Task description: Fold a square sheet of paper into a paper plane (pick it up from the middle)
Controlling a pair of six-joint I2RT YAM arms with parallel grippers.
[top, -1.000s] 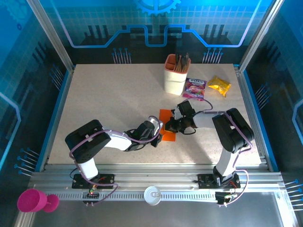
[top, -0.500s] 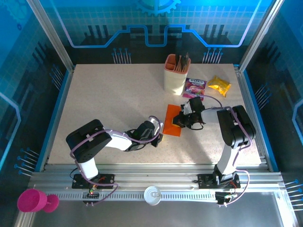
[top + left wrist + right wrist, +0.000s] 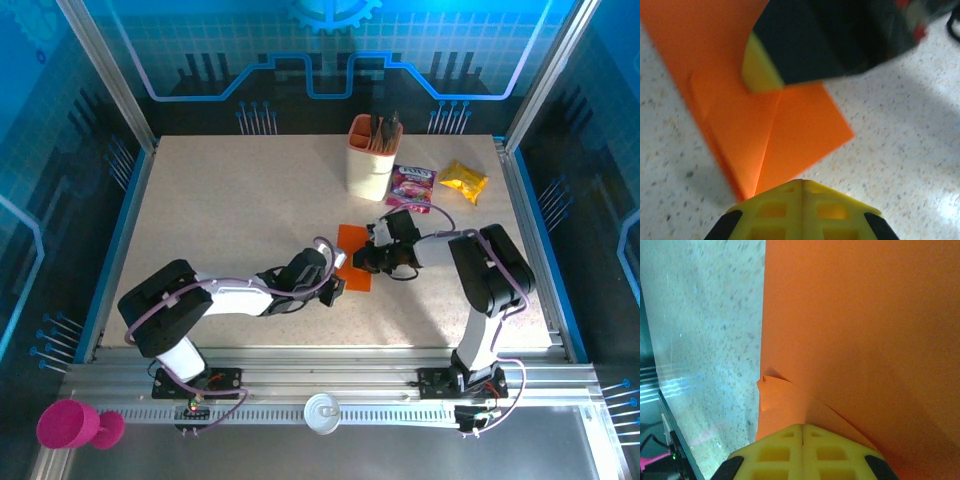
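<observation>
At the near edge, a pink cup [image 3: 65,425] is seen lying on the rail beside the left arm's base. Further in, the left gripper [image 3: 337,288] is held low over the table [image 3: 230,220], its jaws nearly shut. In its wrist view, the left gripper [image 3: 802,182] is met at the tip of one finger by the near corner of the square sheet of paper [image 3: 800,125], and nothing is seen between the jaws. Whether the corner is actually touched cannot be told.

The square sheet of paper [image 3: 351,240] is found near the table's middle, between the two grippers, creased into layers and partly raised off the surface.

Just beyond it, the right gripper [image 3: 360,262] is brought in from the other side. From its wrist, the right gripper [image 3: 802,426] is shown fully closed, with layers of the paper [image 3: 865,315] converging into its tips, so the sheet is pinched there. One yellow pad [image 3: 759,72] is seen against the sheet.

Toward the far edge, a peach cup [image 3: 370,170], a purple packet [image 3: 412,186] and a yellow packet [image 3: 464,181] are placed.
</observation>
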